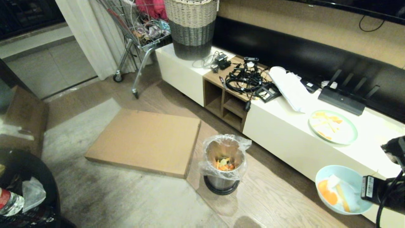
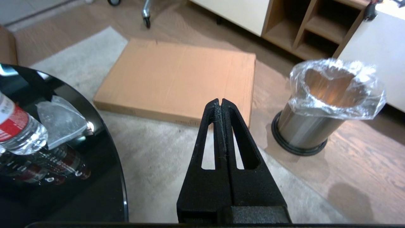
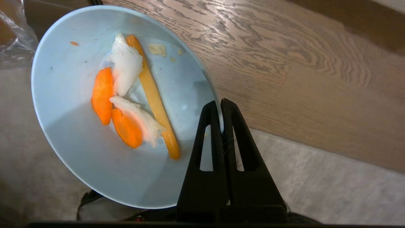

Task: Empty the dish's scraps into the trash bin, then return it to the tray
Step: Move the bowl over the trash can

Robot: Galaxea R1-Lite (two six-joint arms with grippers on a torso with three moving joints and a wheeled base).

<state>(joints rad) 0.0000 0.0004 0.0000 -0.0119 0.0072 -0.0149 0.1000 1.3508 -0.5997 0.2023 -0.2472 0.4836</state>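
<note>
My right gripper (image 3: 220, 104) is shut on the rim of the dish (image 3: 79, 133), a pale blue bowl held in the air at the head view's lower right (image 1: 343, 190). The dish is tilted, and orange and white scraps (image 3: 126, 101) lie inside it. The trash bin (image 1: 224, 164), steel with a clear bag liner, stands on the wood floor to the left of the dish and holds some orange bits. It also shows in the left wrist view (image 2: 319, 107). My left gripper (image 2: 220, 102) hangs shut and empty above the carpet. The tray is out of view.
A flat cardboard box (image 1: 145, 142) lies on the floor left of the bin. A long white cabinet (image 1: 284, 133) behind it carries a pale green plate (image 1: 333, 126), cables and a woven basket (image 1: 191, 28). A black round table (image 2: 95, 190) with a bottle (image 2: 15, 129) sits at my left.
</note>
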